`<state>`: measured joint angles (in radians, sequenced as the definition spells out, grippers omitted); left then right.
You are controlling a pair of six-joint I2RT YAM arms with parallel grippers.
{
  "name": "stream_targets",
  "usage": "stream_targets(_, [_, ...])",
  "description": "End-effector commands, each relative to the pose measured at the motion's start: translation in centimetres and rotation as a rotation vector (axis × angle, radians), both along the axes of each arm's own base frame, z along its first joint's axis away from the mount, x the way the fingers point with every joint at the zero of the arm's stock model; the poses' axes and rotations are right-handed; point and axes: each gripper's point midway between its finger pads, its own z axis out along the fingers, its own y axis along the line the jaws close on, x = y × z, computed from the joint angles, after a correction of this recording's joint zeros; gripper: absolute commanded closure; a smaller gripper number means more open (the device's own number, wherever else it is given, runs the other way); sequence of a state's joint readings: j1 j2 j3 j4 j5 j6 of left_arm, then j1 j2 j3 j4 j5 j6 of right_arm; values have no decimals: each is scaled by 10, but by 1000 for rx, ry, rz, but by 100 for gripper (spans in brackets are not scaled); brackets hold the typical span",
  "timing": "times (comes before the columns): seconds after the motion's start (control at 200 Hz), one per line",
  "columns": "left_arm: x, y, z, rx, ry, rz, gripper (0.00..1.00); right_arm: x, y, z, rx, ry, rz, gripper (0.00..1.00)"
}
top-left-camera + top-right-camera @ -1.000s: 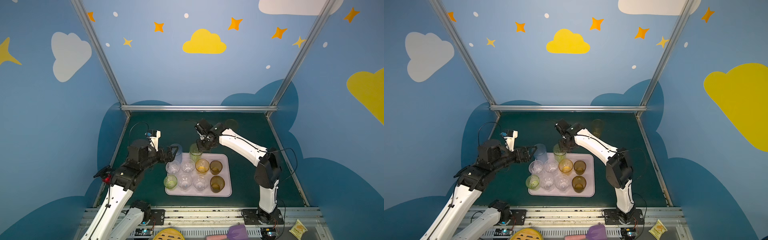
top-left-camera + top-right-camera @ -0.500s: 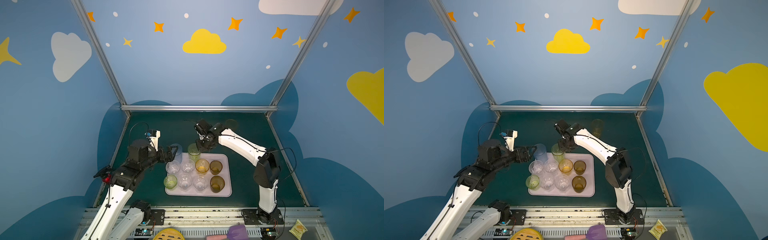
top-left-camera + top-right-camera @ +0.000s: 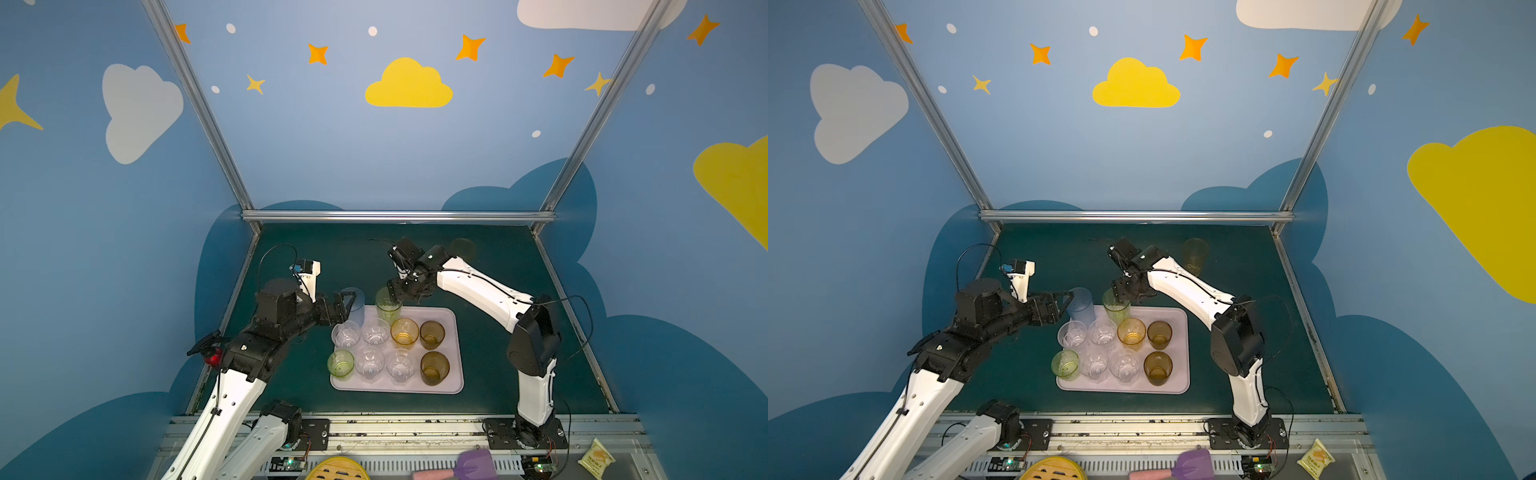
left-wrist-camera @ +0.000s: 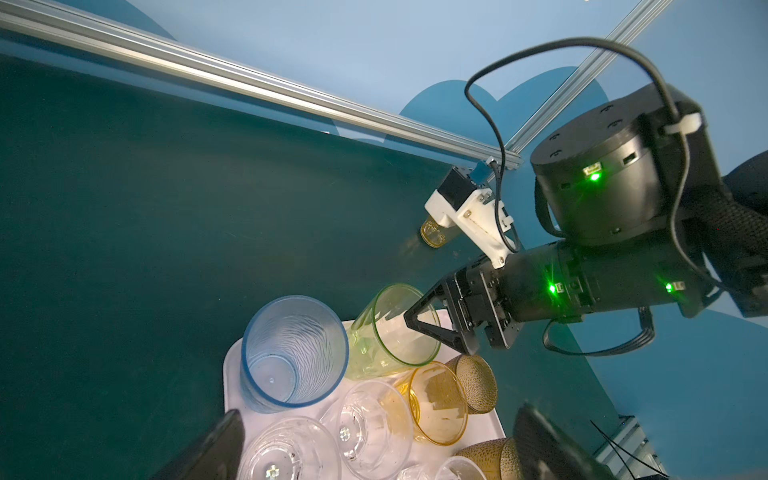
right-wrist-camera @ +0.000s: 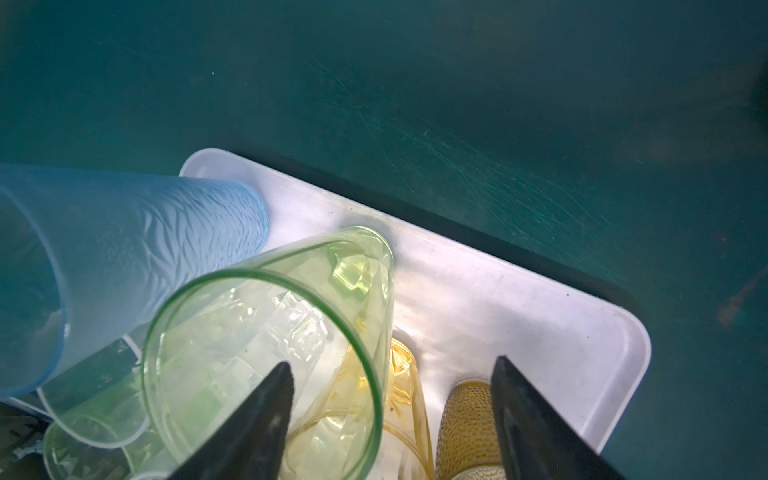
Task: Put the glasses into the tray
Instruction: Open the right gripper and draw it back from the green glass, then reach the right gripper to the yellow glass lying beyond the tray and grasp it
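Right under the right gripper [image 5: 392, 363]: yellow-green glass [image 5: 266, 332], standing on the tray [image 5: 540, 324] at the edge below the jaws, just beside the blue glass [image 5: 145, 232]. Jaws apart, nothing held; one finger looks to be inside the rim. I'd retract straight up with no sideways drift, or that finger hooks the wall and tips the glass onto its neighbours. Left gripper [image 4: 378, 409] is wide open, blue glass just ahead of it, not gripped. Amber glass [image 3: 1195, 254] is off-tray, behind the right wrist.
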<state>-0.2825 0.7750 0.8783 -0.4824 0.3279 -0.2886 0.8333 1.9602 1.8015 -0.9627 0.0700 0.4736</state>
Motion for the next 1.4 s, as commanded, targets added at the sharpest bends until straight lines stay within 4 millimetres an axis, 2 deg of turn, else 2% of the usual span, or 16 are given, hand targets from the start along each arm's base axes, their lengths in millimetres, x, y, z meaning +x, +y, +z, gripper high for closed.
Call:
stream_targets(0.0, [-3, 0, 2, 6, -14, -8, 0, 5, -5, 36, 42, -67, -23, 21])
stream_targets(0.295, [-1, 4, 3, 18, -23, 17, 0, 6, -22, 63, 78, -133, -64, 17])
stream_targets(0.481, [3, 4, 3, 13, -20, 27, 0, 6, -43, 80, 118, -176, -106, 17])
stream_targets(0.706, [9, 5, 8, 14, -25, 44, 0, 12, -84, 95, 163, -204, -188, 17])
stream_targets(0.951, [9, 13, 7, 35, -38, 82, 0, 25, -139, 105, 172, -235, -317, 17])
stream_targets(1.076, [5, 9, 10, 7, -43, 61, 0, 32, -164, 112, 182, -254, -382, 17])
stream_targets(1.247, [-2, 0, 18, -38, -55, 9, 0, 44, -184, 116, 189, -271, -440, 17])
stream_targets(1.397, [-10, -7, 27, -91, -65, -29, 0, 62, -196, 107, 184, -256, -494, 18])
